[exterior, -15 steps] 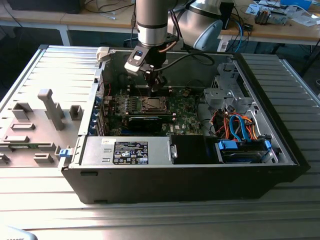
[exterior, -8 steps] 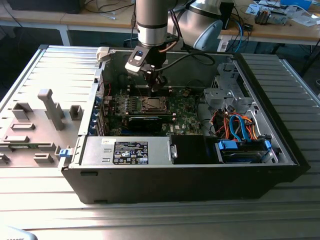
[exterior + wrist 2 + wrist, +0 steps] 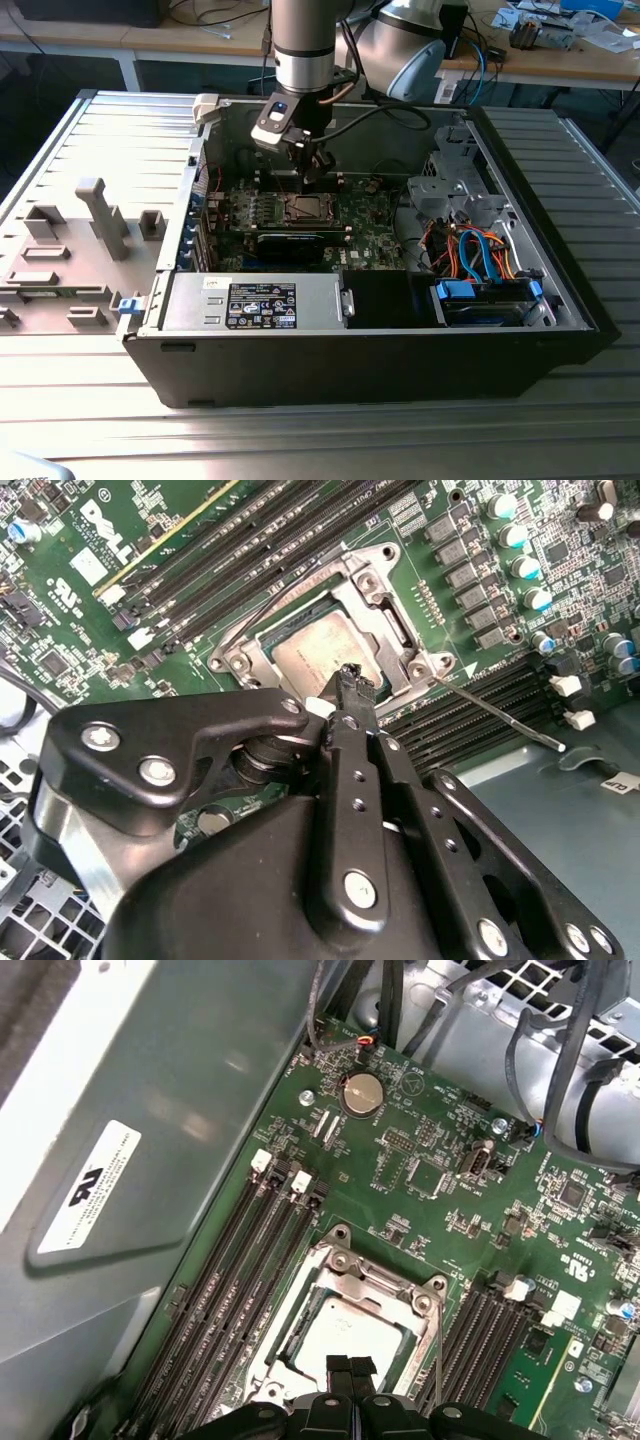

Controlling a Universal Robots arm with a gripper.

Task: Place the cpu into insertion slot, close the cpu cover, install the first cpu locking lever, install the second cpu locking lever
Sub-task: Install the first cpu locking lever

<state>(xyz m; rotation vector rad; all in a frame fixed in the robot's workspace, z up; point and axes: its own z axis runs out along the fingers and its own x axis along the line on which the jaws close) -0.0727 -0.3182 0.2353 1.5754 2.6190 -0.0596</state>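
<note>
Ribbed grey metal table (image 3: 300, 440) carries an open computer case (image 3: 400, 360) lying on its side, with cluttered benches behind it along the top of the frame. In the exterior view the arm drops from top centre, and the gripper (image 3: 312, 168) hangs just above the insertion slot (image 3: 303, 208), slightly above mid-frame on the green motherboard (image 3: 370, 235).

In both wrist views the fingers are pressed together with nothing between them, and their tips sit at the edge of the socket. The cpu (image 3: 315, 655) lies flat in the slot with its dull metal top facing up. It is square, so it has no long axis. The cpu cover (image 3: 380, 1280) appears to be down around it, framing the chip.

A thin wire locking lever (image 3: 500, 712) runs out from one socket corner. Its long axis crosses the neighbouring memory slots (image 3: 470, 705), which suggests it is unlatched.

The chip looks light, stiff and fragile underneath, best held by opposite edges. The cover is thin, rigid sheet metal. The lever is probably springy and slick, so its bent free end is the best place to grip it.
</note>
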